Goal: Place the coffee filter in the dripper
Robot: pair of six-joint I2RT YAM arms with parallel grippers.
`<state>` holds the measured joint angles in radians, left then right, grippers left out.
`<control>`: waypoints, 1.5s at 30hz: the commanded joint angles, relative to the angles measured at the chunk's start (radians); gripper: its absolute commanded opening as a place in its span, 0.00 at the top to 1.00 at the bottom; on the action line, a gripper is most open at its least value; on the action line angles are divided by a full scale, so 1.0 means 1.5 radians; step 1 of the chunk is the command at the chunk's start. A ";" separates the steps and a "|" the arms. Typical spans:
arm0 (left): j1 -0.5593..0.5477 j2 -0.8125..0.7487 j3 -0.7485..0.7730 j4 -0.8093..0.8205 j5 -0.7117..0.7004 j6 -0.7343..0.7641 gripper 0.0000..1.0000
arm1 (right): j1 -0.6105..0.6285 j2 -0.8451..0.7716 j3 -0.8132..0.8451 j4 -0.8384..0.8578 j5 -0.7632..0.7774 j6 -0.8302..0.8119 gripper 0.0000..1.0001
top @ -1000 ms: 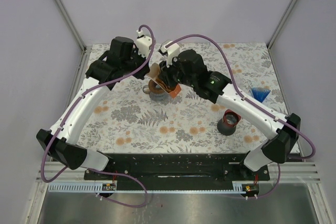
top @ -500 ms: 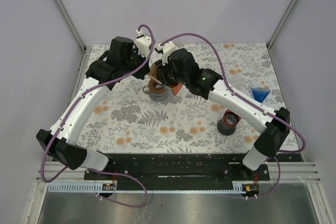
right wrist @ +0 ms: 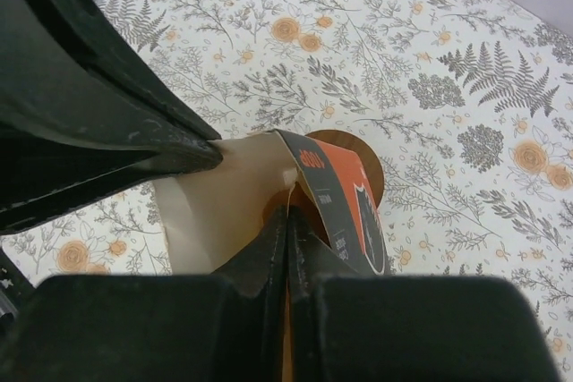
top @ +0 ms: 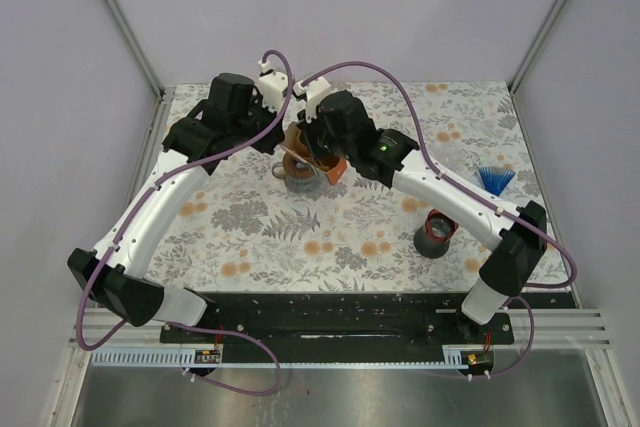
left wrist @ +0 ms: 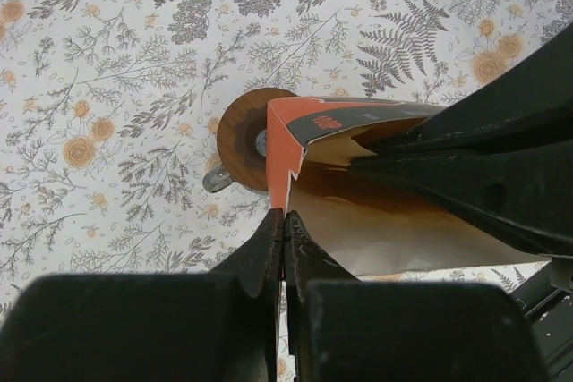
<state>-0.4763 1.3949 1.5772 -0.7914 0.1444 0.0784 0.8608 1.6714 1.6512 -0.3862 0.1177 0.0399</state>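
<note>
Left gripper [left wrist: 283, 219] has its fingers pressed together on the near edge of the orange filter packet [left wrist: 313, 124]. The packet's long axis runs off to this gripper's right. Right gripper [right wrist: 286, 216], also pinched shut, seems to hold a brown coffee filter inside the packet, though the exact hold is hard to tell. Just beyond both tips sits the dripper [left wrist: 238, 136], partly covered by the packet. A dark cup [top: 434, 232] and a blue object [top: 496, 179] stand well apart.

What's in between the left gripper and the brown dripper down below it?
The orange packet and the brown paper filter hang between the left gripper and the dripper, as the left wrist view shows.
</note>
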 commanded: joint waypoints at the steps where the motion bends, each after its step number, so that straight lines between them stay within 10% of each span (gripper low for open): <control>1: -0.003 -0.002 0.004 0.029 -0.017 0.007 1.00 | 0.003 -0.041 0.033 0.041 -0.045 -0.022 1.00; 15: 0.010 0.022 0.024 0.024 -0.078 0.020 1.00 | 0.001 -0.160 0.039 0.012 -0.099 -0.078 1.00; 26: 0.166 0.051 0.115 -0.003 0.011 -0.022 1.00 | 0.001 -0.252 0.038 0.018 -0.082 -0.113 1.00; 45: 0.385 0.166 -0.041 0.100 0.042 -0.099 1.00 | -0.015 -0.107 0.060 -0.093 -0.020 -0.291 1.00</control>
<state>0.0731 1.6169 1.5394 -0.7307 0.1932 -0.0338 0.8455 1.5017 1.7210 -0.5091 0.0689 -0.3233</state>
